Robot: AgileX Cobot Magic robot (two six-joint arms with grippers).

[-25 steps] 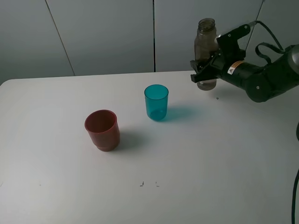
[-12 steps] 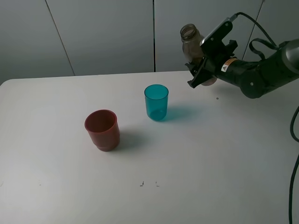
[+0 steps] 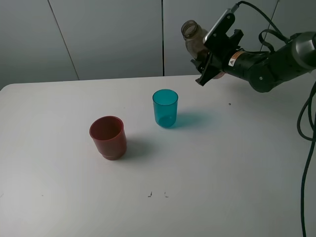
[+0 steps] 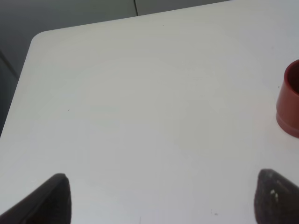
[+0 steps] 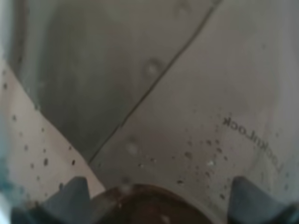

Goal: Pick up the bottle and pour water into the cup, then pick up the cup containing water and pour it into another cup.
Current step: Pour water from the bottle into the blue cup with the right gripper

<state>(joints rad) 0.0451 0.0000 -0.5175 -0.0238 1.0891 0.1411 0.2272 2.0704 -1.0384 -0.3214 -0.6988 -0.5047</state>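
My right gripper is shut on the grey-brown translucent bottle and holds it in the air at the back of the table, tilted with its open neck toward the left. The bottle fills the right wrist view between the fingertips. The teal cup stands upright on the table, below and left of the bottle's mouth. The red cup stands upright to the teal cup's front left; its edge shows in the left wrist view. My left gripper is open, over bare table left of the red cup.
The white table has a rounded far-left corner. A grey panelled wall stands behind it. Small dark specks lie near the front. The right arm's cables hang at the right edge.
My right gripper has moved the bottle left toward the teal cup and tilted its neck leftward. The cups have not moved.
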